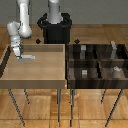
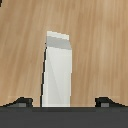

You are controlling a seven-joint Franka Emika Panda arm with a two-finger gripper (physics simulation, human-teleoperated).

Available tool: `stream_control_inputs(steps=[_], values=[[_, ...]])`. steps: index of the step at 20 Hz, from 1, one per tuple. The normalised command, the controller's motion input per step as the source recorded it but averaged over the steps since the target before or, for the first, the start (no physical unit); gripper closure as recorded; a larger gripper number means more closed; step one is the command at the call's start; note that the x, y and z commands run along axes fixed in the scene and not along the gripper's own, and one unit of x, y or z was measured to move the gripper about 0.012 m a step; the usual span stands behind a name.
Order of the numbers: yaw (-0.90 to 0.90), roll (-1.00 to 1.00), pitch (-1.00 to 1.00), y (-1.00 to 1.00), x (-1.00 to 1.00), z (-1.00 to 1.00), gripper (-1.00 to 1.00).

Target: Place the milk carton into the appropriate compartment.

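The milk carton [image 2: 57,70] lies flat on the pale tray [image 1: 45,70] at upper left, looking light, stiff and a touch slick, best pinched across its narrow sides, with the fingers [image 2: 19,102] spread wide either side, ungripped

Milk carton [image 1: 28,57] lies in the tray [image 1: 35,75], tool [image 1: 20,58] over it.

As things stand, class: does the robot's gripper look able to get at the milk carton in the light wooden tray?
Probably yes. The gripper hangs right at the milk carton, which lies alone on the wooden tray. Nothing lies between them; the wrist view shows both fingertips either side of it.
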Motion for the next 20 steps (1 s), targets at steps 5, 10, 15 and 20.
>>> stream_control_inputs(steps=[5,10,15,20], values=[[0.0,0.0,0.0,0.0,0.0,-0.4,-1.0],[0.0,0.0,0.0,0.0,0.0,0.0,1.0],[0.0,0.0,0.0,0.0,0.0,0.0,1.0],[0.0,0.0,0.0,0.0,0.0,0.4,1.0]])
